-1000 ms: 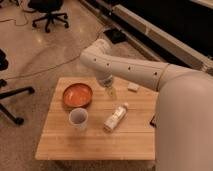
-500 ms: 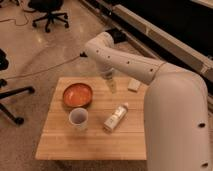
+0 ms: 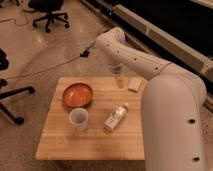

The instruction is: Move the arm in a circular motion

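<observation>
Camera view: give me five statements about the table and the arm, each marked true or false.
1. The bottle lies on its side on the table. True.
2. The white cup stands inside the orange bowl. False: it stands on the table, in front of the bowl.
3. The gripper hangs over the far part of the table. True.
4. The arm is black. False: it is glossy white.
5. An office chair stands on the floor beyond the table. True.

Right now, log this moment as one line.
arm: reaching over table | gripper: above far table edge | on table: bowl, cup, lying bottle
</observation>
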Tool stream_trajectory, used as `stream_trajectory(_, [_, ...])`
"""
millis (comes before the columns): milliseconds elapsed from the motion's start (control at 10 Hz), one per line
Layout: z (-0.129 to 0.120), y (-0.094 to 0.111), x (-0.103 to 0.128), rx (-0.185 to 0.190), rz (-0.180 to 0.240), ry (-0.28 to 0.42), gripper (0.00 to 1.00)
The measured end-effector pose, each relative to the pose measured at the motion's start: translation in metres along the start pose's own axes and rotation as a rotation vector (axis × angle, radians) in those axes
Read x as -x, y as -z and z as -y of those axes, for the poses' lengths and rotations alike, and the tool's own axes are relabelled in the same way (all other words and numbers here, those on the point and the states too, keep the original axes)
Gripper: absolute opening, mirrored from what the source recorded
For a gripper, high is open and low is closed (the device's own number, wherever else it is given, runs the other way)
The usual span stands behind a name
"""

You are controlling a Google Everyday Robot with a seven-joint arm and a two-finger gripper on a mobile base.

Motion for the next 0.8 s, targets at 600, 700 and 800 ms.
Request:
stream_trajectory(600, [-0.013,-0.007,-0.058,-0.003,-0.004,-0.112,0.65])
stream_trajectory(700, [-0.015,-0.008,-0.066,-0.004,-0.002,-0.127,0.65])
stream_trajectory(800, [-0.019,-0.009,-0.076,-0.003,-0.001,-0.144,0.65])
